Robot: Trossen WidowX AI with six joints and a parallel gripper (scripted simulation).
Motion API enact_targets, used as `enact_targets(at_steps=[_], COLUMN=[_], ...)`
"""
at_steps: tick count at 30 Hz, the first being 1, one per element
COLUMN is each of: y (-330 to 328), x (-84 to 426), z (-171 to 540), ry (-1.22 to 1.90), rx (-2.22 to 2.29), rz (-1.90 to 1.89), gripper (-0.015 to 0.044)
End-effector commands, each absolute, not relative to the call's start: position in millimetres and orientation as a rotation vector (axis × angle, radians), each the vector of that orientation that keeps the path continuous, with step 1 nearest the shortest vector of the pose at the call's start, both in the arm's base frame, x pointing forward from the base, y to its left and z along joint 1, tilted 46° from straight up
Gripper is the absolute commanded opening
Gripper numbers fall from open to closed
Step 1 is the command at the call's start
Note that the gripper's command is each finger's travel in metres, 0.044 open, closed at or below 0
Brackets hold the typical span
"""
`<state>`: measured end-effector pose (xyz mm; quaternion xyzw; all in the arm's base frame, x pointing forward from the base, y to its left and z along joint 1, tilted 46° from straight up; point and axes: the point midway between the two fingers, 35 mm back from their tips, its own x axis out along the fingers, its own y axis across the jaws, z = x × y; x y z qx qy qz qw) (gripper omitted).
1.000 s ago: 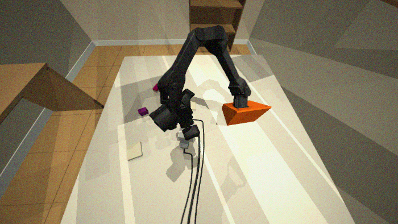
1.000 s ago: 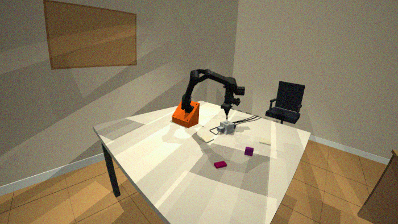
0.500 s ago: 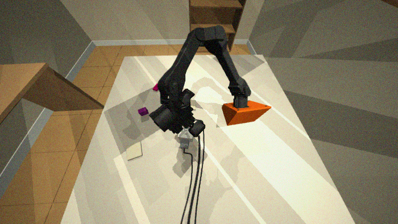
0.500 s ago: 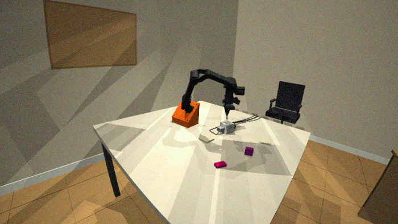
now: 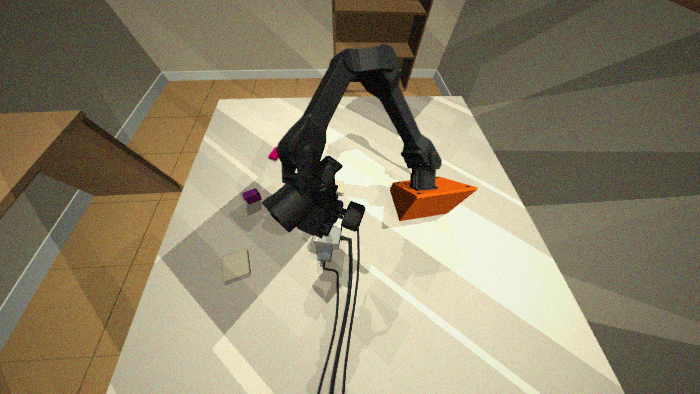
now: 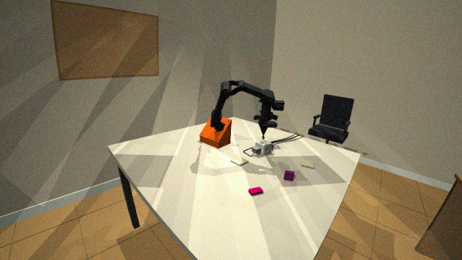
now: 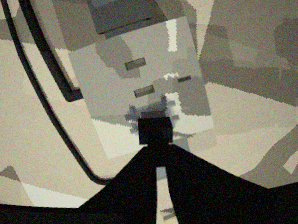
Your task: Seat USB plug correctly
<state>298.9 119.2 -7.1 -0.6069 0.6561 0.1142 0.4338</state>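
The gripper [image 6: 263, 134] stands straight above the power cube [image 6: 264, 148], closed on the USB plug [image 7: 154, 129], so the way to the top socket is taken. Black cables [image 5: 345, 310] leave the cube toward the table edge and block that side. The orange base [image 6: 216, 132] stands near on the other side. The beige pad [image 6: 239, 161], purple block [image 6: 289, 175] and pink block [image 6: 255, 191] lie apart, with bare table [image 6: 204, 211] between them.

The top view looks steeply down from above the table [image 5: 450, 280], facing the arm's orange base [image 5: 432, 199]. The exterior view stands far off beyond a table corner. The wrist view looks down, close above the power cube [image 7: 136, 72], which all three share.
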Motion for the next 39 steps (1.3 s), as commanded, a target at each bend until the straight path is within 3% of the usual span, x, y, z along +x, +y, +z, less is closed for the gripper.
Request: enact_targets(at_steps=[1, 39], y=[119.5, 116.8], x=[299.1, 299.3], z=[-7.4, -8.2], ry=[1.640, 1.650], rx=[-1.595, -1.670], rz=[0.383, 0.458], gripper=[0.0000, 0.0000])
